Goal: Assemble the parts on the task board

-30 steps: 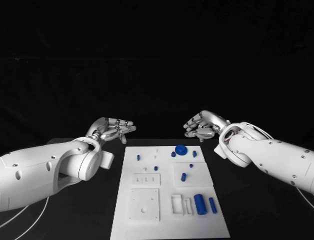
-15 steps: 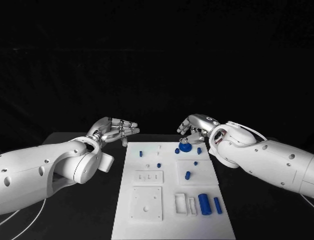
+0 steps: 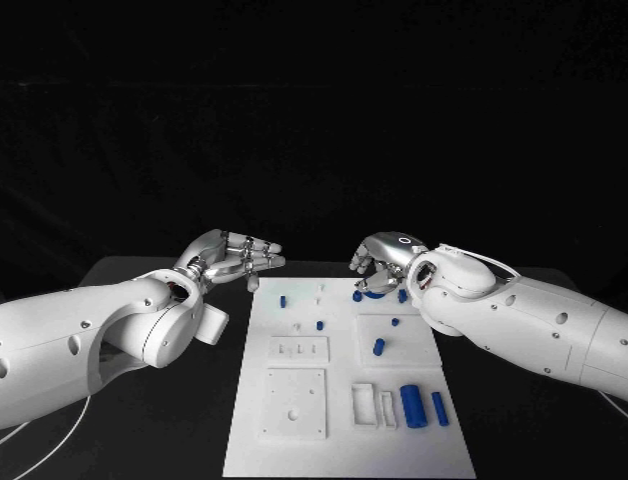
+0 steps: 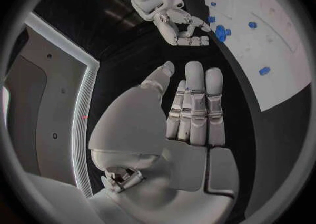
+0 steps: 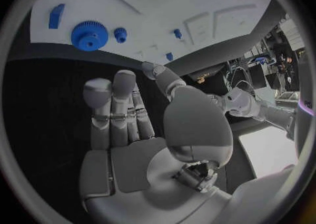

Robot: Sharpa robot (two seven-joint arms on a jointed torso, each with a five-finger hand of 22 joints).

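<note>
Assembly looks barely begun — the blue gear [image 5: 89, 35] and small parts [image 3: 412, 403] lie loose on the task board [image 3: 346, 440], the right robot hand [image 3: 382, 262] empty with fingers apart above the gear, the left robot hand [image 3: 235, 256] empty beside the board.

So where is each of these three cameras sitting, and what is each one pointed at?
Head view: sits on the robot's head, looks down at the task board on the black table; both white arms reach in, the left robot hand and the right robot hand at the board's far end.
Left wrist view: sits behind the left robot hand, faces along its open palm toward the board.
Right wrist view: sits behind the right robot hand, faces the board's far end.
Shared: both wrist views show the blue gear.
</note>
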